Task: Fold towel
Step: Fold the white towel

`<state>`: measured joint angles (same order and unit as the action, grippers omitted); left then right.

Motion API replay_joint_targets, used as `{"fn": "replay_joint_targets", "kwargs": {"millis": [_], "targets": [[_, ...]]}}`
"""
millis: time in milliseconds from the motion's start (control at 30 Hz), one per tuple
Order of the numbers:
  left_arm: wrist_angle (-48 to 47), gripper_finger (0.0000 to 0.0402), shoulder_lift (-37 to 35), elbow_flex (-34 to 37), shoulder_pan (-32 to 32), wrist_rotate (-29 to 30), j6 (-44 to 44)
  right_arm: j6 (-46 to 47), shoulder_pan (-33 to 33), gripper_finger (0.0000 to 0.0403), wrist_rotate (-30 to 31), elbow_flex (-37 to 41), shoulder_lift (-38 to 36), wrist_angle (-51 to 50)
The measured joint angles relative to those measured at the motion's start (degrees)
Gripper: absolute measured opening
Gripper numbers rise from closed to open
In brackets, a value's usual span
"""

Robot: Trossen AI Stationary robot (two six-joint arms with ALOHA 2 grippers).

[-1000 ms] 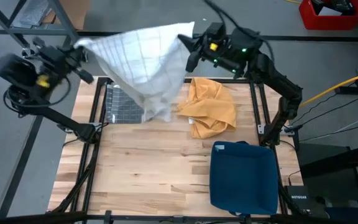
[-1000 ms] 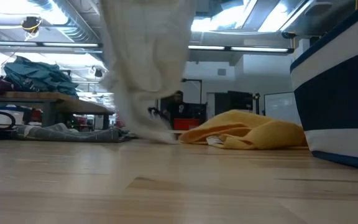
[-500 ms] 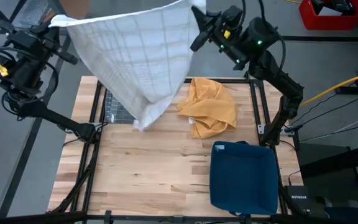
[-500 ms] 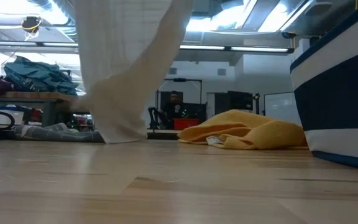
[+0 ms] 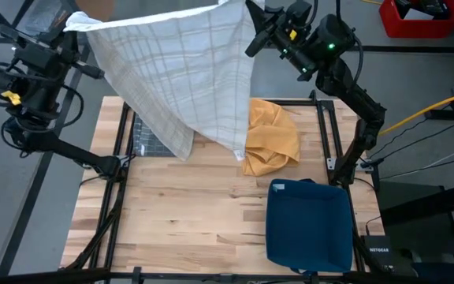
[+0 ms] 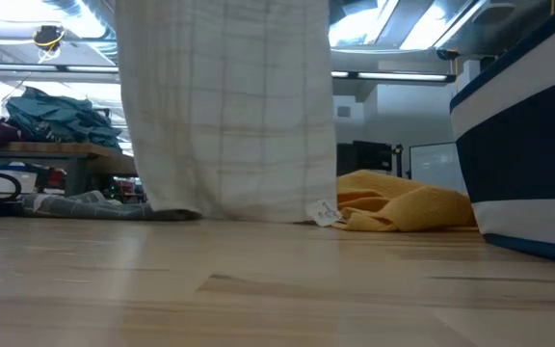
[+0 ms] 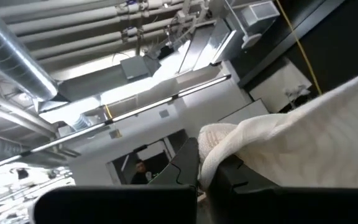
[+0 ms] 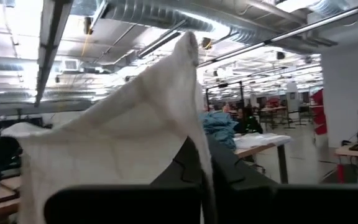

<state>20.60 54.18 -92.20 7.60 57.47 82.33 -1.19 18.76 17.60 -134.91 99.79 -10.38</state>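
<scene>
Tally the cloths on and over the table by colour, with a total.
White checked towel: 1
Yellow cloth: 1
Grey cloth: 1
Total: 3

Wooden table with yellow cloth, blue bin, perhaps a grey mat.

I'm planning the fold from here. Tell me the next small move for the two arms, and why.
Probably lower both arms toward the front of the table, laying the white towel flat. The left tool and right tool each pinch a top corner, so the towel hangs spread, its bottom edge touching the wooden table. Keep it off the yellow cloth beside it.
</scene>
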Motion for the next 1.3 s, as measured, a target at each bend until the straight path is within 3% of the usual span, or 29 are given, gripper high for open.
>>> {"fn": "replay_joint_targets", "kwargs": {"millis": [167, 367, 633, 867, 1133, 1300], "targets": [[-0.11, 0.0001, 0.47, 0.0, -1.54, -0.65, 2.41, 0.09, 0.01, 0.0001, -4.27, -0.01, 0.0, -0.17], [-0.07, 0.0001, 0.77, -1.22, -3.38, -3.06, 2.73, -0.6, 0.02, 0.0001, -0.19, -0.1, -1.35, 0.24], [0.23, 0.0001, 1.9, -1.55, -5.68, -12.95, -3.44, -2.13, 0.04, 0.0001, -0.18, -0.09, -1.72, 1.47], [1.58, 0.0001, 4.77, -1.62, -9.87, -13.96, -1.18, -3.64, 0.09, 0.0001, 0.89, -0.11, -2.9, 5.42], [0.38, 0.0001, 7.0, -1.62, -14.51, -14.96, -3.77, -2.74, -0.03, 0.0001, 0.72, -0.11, -3.78, 1.3], [-7.21, 0.0001, 6.17, -1.62, -12.39, -11.72, -5.97, 3.41, -0.04, 0.0001, -5.24, -0.09, -3.76, -5.53]]}}
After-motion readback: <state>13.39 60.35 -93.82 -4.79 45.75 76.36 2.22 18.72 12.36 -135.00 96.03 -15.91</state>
